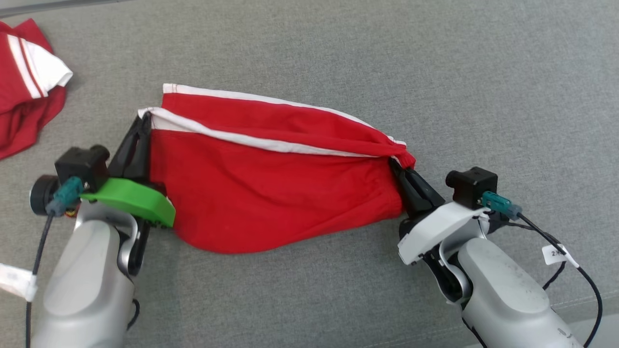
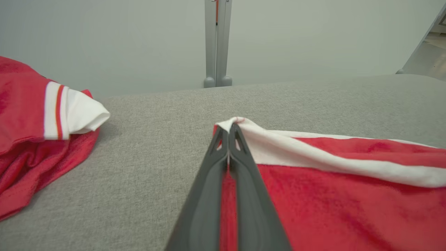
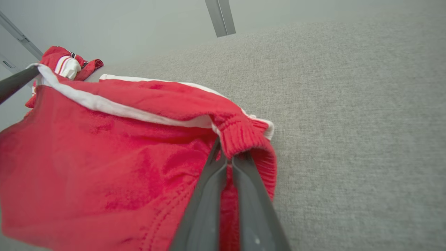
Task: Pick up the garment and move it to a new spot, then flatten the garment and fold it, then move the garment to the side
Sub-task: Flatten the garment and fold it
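Left gripper (image 1: 144,119) over grey fabric surface (image 1: 338,48)

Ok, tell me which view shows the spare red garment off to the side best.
Left wrist view: the spare red garment lies large and near, white striped cuff clear. Head view crops it at the corner; right wrist view shows it small and far.

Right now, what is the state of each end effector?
Left end effector: closed on the red garment.
Right end effector: closed on the same garment.
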